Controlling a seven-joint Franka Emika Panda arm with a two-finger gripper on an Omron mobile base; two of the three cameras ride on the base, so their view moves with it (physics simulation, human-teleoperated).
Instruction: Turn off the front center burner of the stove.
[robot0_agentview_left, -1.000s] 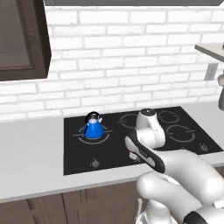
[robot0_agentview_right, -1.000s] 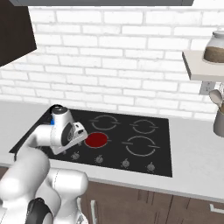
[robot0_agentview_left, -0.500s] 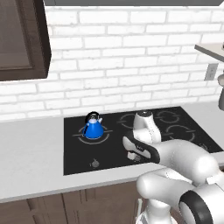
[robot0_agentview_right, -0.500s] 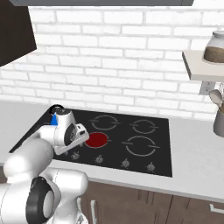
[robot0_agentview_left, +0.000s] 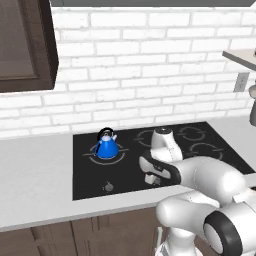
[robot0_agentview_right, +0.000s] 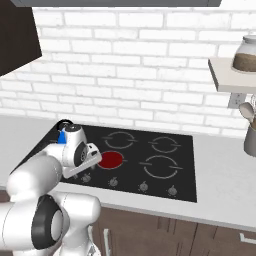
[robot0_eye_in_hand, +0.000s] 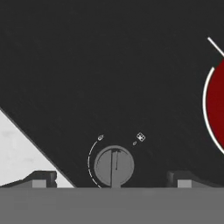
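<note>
Over the front edge of the stove (robot0_agentview_right: 165, 165), a glossy black glass cooktop set into a pale grey surface (robot0_agentview_left: 35, 185), the white arm bends low with its gripper (robot0_eye_in_hand: 111, 179) pointing down at the row of small grey knobs. The jaws stand open, one fingertip on each side of a single round knob (robot0_eye_in_hand: 114, 165) that sits between them, not yet touched as far as I can tell. That spacing looks set for closing on the knob and twisting it. The front center burner (robot0_agentview_right: 110, 159) glows solid red just beyond the gripper, so it is still on; its red edge (robot0_eye_in_hand: 217, 105) also shows from the hand camera. A blue kettle (robot0_agentview_left: 106, 145) stands on a rear-left ring, well apart from the knob.
</note>
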